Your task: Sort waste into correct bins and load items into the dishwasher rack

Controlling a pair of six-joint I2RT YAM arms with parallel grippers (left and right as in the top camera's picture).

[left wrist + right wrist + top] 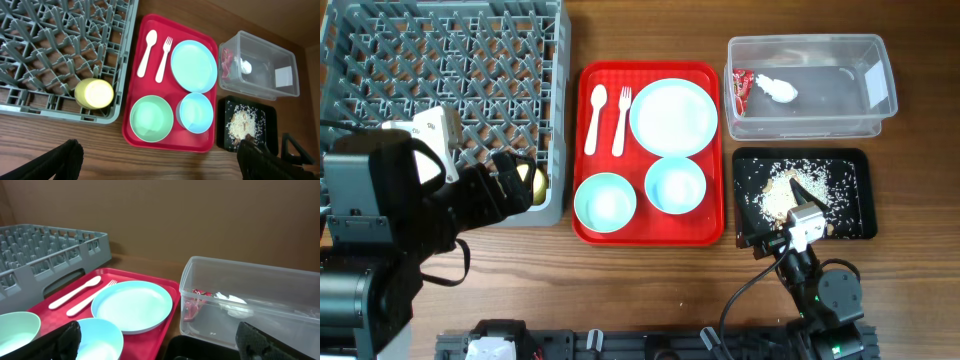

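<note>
Waste looks sorted: the red wrapper (741, 88) and the white napkin (780, 90) lie in the clear tub (880, 60) at upper right, and the crumbs (782, 192) are spread in the black tray (855, 200) below it. Loading has barely begun: only the yellow-green cup (94, 93) sits in the rack (380, 60), at its lower right corner. The plate (673, 117), the two bowls (605, 200) (675, 185), the spoon (595, 118) and the fork (621, 120) all wait on the red tray (640, 228) in the middle of the surface (650, 290). Now the arms: the left arm reaches in from the lower left, and the left claw (160, 147) hangs above that rack corner near the cup, spread wide and carrying nothing. At lower right, the right claw (157, 330) hovers well above the black tray, fully spread too, empty, facing the tub and plate.
</note>
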